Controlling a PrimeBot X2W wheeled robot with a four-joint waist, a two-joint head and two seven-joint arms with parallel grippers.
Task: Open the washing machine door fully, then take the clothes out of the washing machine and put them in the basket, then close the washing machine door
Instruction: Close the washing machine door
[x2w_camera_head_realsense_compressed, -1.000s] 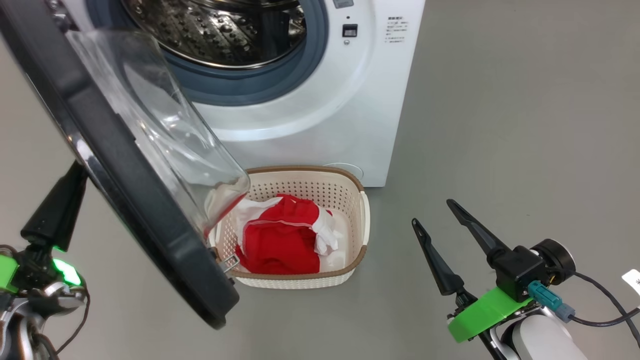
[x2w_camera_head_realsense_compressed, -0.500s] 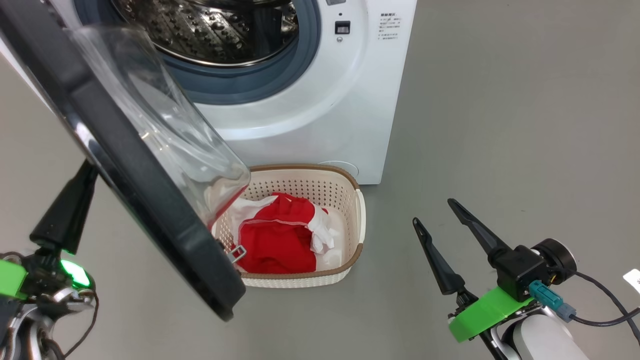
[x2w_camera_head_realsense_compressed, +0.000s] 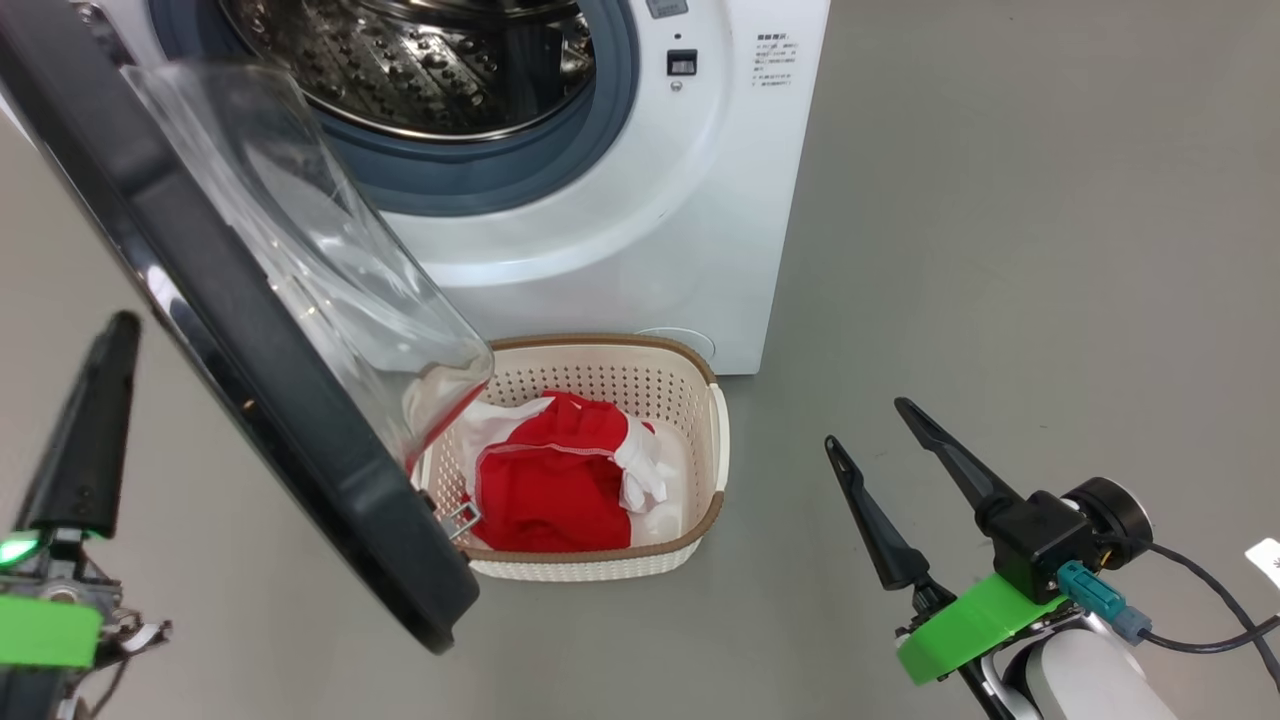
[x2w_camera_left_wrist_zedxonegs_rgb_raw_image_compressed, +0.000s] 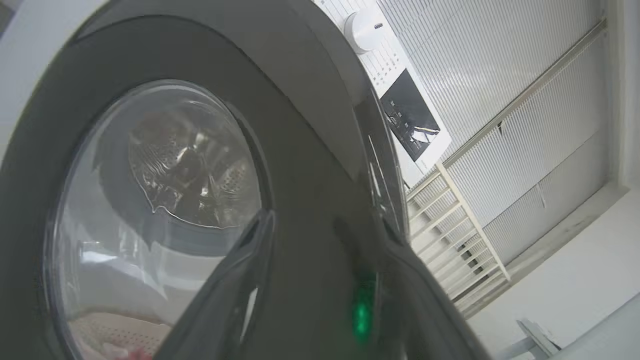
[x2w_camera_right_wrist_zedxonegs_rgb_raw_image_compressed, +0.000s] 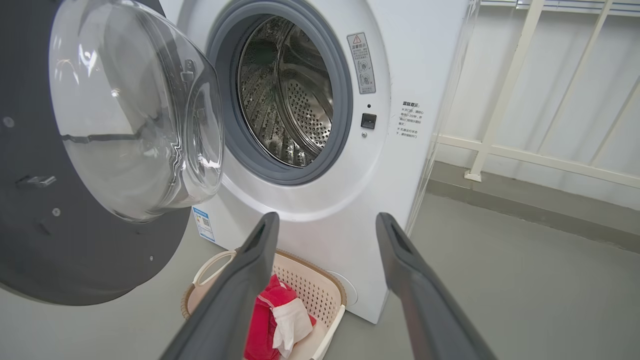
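On the floor before the washing machine, the basket holds the clothes; the drum looks empty, so closing remains. The washing machine door hangs open leftward. The left claw, fingers spread and empty, faces its outer side, seemingly posed to push; the right claw hovers wide open, empty, near right.

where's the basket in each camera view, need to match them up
Head view: lower middle, the basket on the floor before the washing machine.
Left wrist view: bottom left corner, the basket seen through the door glass.
Right wrist view: bottom centre, the basket with the clothes inside.
Shared landmark: the open washing machine door with its clear glass bowl.
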